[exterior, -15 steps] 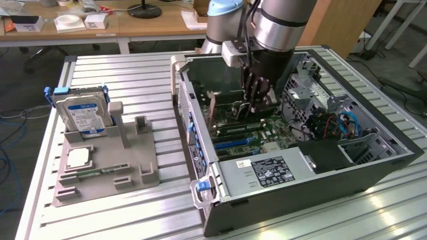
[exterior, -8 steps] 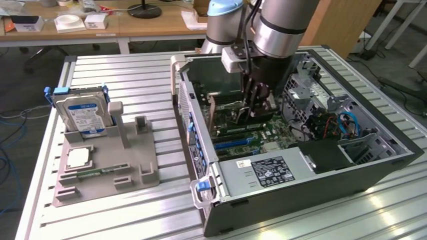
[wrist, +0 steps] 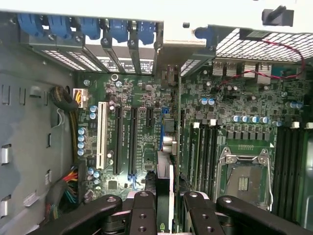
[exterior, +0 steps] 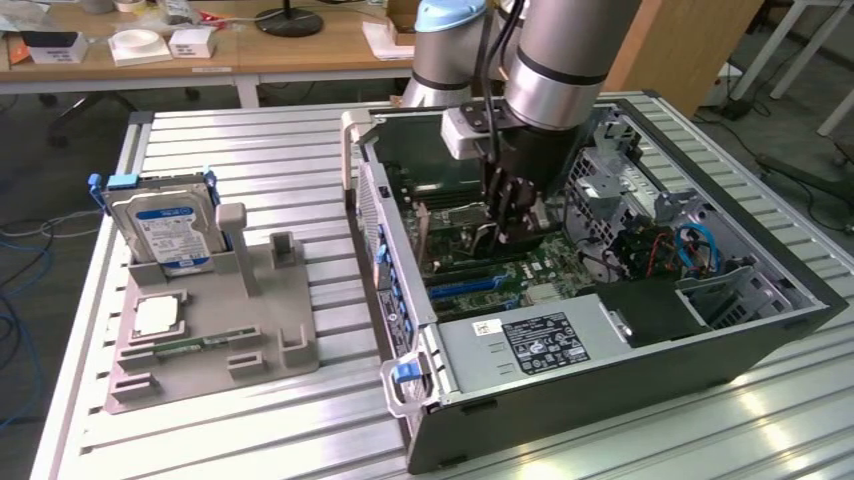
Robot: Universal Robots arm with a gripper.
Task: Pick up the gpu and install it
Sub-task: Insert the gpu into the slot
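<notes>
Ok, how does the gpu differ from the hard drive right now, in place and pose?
The gpu is clamped in the gripper inside the open computer case, over the motherboard. The hard drive stands free in the grey holder on the table, outside the case. The gpu looks thin and dark, while the hard drive is thicker and silver with a blue-white label. Both stand on edge.

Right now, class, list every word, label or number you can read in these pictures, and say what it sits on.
Nothing can be read for certain.
Hard drive label: blue and white, print too small.
Power supply sticker: white print and symbols, too blurred.
Motherboard markings: too small.
Boxes on the desk: no clear text.
</notes>
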